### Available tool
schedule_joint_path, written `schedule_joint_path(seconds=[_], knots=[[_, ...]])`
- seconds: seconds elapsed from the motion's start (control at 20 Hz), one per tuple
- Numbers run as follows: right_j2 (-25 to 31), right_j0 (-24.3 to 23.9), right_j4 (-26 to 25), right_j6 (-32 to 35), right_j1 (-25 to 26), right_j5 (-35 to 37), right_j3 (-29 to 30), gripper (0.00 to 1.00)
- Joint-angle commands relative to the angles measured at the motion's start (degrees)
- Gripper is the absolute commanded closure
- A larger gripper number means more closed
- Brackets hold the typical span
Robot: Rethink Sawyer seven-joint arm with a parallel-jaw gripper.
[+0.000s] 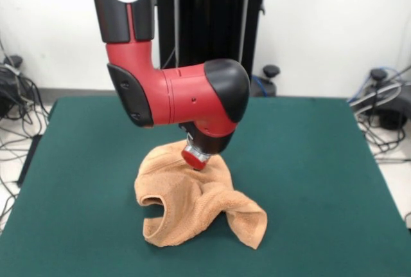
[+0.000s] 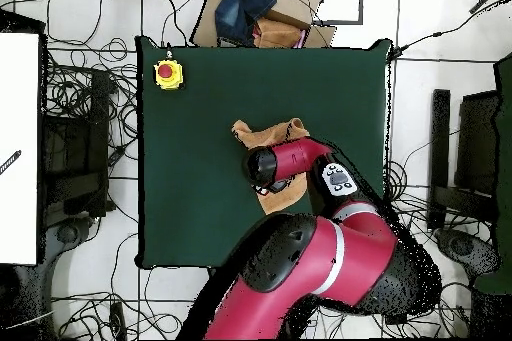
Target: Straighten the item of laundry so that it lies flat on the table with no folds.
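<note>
The peach-orange towel (image 1: 192,203) lies crumpled in the middle of the green table (image 1: 321,161), bunched into a raised mound with folds and one corner trailing toward the front right. My gripper (image 1: 194,160) comes down from the red and black arm onto the top of the mound, and its tip is sunk in the cloth. In the overhead view the arm's wrist covers the gripper and the towel's middle. The towel (image 2: 268,133) shows on both sides of the wrist, on the table (image 2: 190,177).
A yellow box with a red button (image 2: 168,74) stands at one table corner. A cardboard box with clothes (image 2: 262,12) sits just beyond the table's far edge. Cables lie on the floor around the table.
</note>
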Motion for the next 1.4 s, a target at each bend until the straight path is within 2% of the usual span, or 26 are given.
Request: schedule_joint_path(seconds=[0.05,0.35,0.65,0.7,1.4], knots=[[-3.5,-0.1,-8.9,3.2,13.1,-11.4,-8.6,1.00],[-3.2,-1.1,-9.7,2.1,13.3,-13.1,-8.1,1.00],[-3.0,-0.5,-7.7,3.1,14.0,-10.3,-9.4,1.00],[-2.6,-0.7,-7.3,2.6,14.0,-9.7,-9.6,0.00],[-2.1,-1.6,-7.3,2.0,14.0,-9.8,-9.7,0.00]])
